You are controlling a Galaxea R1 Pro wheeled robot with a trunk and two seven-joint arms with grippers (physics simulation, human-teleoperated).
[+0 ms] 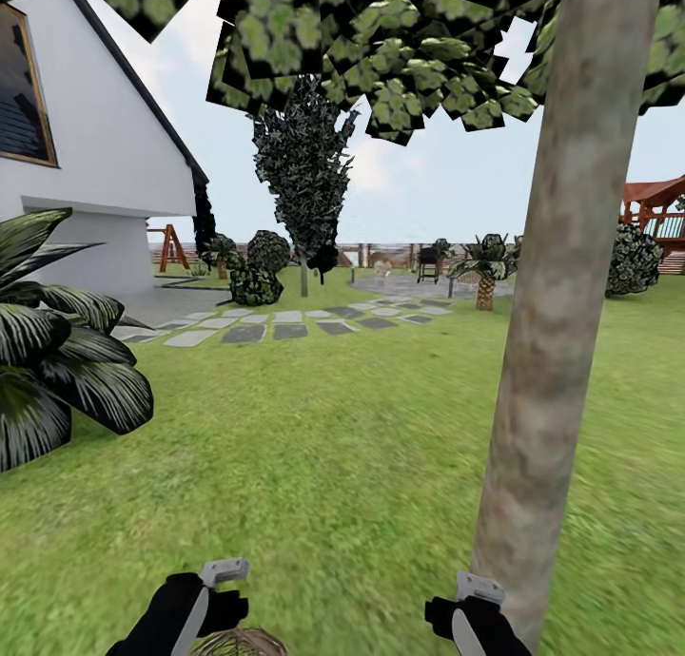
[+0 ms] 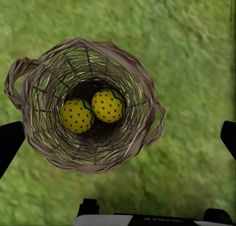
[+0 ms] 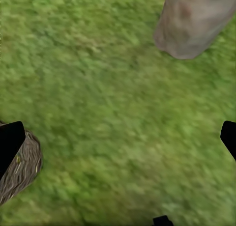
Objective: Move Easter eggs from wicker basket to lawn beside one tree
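1. Two Easter eggs [image 2: 91, 110] lying side by side, touching or nearly so, at the bottom of the wicker basket [image 2: 59, 152]; yellow with red dots, each with a hint of a blue-green band.
2. Third egg nowhere to be made out; whether already set down or hidden, impossible to say.
3. Basket standing upright on the lawn [image 2: 187, 49], handle flopped outward along the rim; woven top edge peeking in at the bottom of the head view, just beside the left gripper [image 1: 225, 580].
4. Left gripper poised directly above the basket mouth, fingers spread wide to either side, clamped on nothing.
5. Right gripper [image 1: 476, 594] likewise spread apart and empty, hovering over bare grass between the basket wall and the tree [image 1: 561, 333].
6. Tree trunk base planted in the grass near the basket; pale, mottled grey-brown, leaning up into a blocky leaf canopy.
7. Farther out: grey stepping-stone path [image 1: 285, 328], white house [image 1: 95, 162], dark conifer [image 1: 303, 181], broad-leaved plant [image 1: 57, 352] at the left, small palm [image 1: 487, 271], red playset [image 1: 656, 214].
8. Judged progress: at most one egg dealt with; at least two left to lift out and lay beside this trunk.
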